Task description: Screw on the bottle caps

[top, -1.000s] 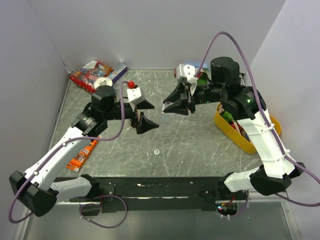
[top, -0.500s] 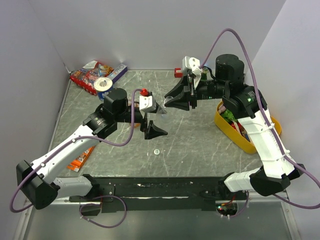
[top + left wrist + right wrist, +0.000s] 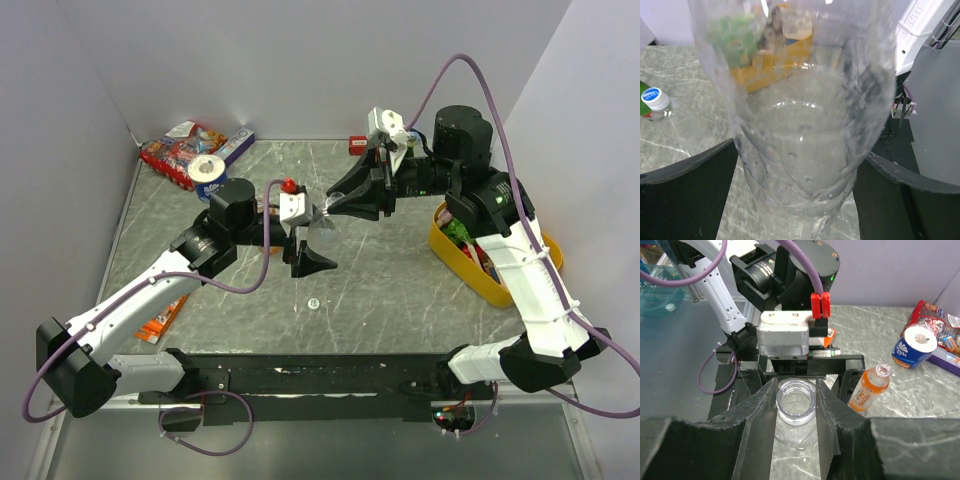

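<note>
Uncapped clear plastic bottle (image 3: 796,429) over desk centre.
R gripper (image 3: 796,386) clamps neck; L gripper (image 3: 800,150) wide astride body, prob. to steady; grip unclear.

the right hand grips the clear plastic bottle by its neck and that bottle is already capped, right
Not capped: the right wrist view shows the clear plastic bottle open-mouthed, with no cap. The right hand does grip it by its neck.
</note>
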